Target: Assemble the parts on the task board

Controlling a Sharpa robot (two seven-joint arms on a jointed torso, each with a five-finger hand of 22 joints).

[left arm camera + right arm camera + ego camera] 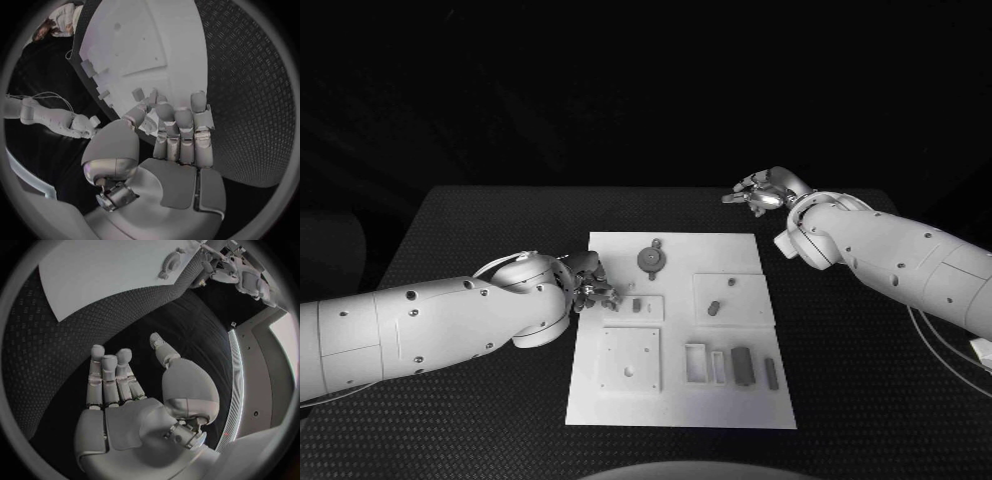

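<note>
From the head view, the white task board (678,330) lies mid-desk (459,220), with bare dark mat all round it. The left hand (589,283) sits at the board's left edge, while the right hand (764,192) hovers off its far right corner, fingers apart, holding nothing. In the left wrist view, the left fingers (181,125) curl at the edge; whether they grip anything I cannot tell. Small grey parts (770,372) stand in recesses.
</note>
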